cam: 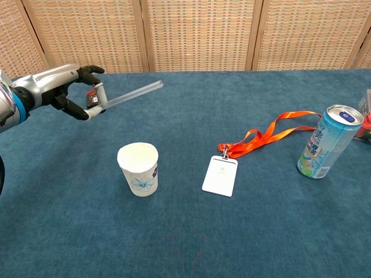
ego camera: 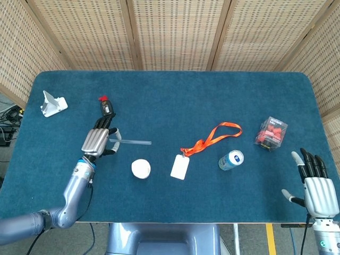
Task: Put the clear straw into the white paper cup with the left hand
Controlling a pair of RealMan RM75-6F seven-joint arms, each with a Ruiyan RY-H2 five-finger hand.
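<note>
The left robot hand (cam: 69,92) pinches the straw (cam: 130,94) by one end, lifted off the table; its long axis points rightward, with the cup (cam: 138,168) below its free end and nearer the robot; the right robot hand (ego camera: 315,183) sits open, far off

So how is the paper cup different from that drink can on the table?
The white paper cup is open-topped, tapered and plain but for a small blue mark; the drink can is taller, blue and silver, with a closed lid. The cup stands near the left hand, the can far to the other side. Both stand upright on the blue table.
</note>
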